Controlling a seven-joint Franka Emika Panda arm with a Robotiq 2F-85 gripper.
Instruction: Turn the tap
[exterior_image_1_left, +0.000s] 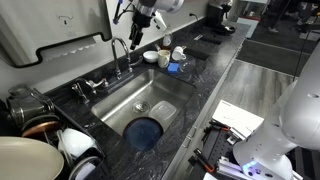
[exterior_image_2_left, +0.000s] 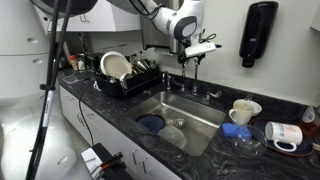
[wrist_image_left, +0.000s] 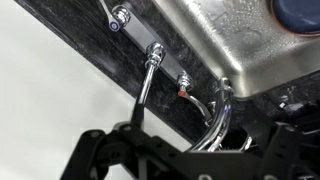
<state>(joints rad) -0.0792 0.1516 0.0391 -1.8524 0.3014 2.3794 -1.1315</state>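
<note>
Black gripper (wrist_image_left: 180, 150) linkage fills the bottom of the wrist view. Its fingers are cut off by the lower edge, but the jaws stand wide and pinch nothing. Between the two dark finger frames runs the tall, thin chrome gooseneck tap (wrist_image_left: 148, 85). Its stem is rooted on the speckled black stone counter (wrist_image_left: 100, 45) at the back edge of the stainless steel sink (wrist_image_left: 230, 40), and the top of its arch is hidden behind the gripper body. A short chrome lever fitting (wrist_image_left: 120, 17) sits beside the tap base along the same strip. A round blue dish (wrist_image_left: 300, 10) in the basin is clipped by the top right corner.

In both exterior views the gripper (exterior_image_1_left: 135, 38) (exterior_image_2_left: 192, 58) hangs at the crown of the tap (exterior_image_1_left: 121, 55) (exterior_image_2_left: 186, 80). It is close beside the arch there, and contact is too small to judge. A white wall stands close behind the tap, while the basin in front lies open. In an exterior view, a black wire dish rack with white plates (exterior_image_2_left: 125, 72) crowds one end of the counter and pale ceramic mugs (exterior_image_2_left: 240, 112) the other. A black wall-mounted dispenser (exterior_image_2_left: 258, 35) hangs well apart from the arm.
</note>
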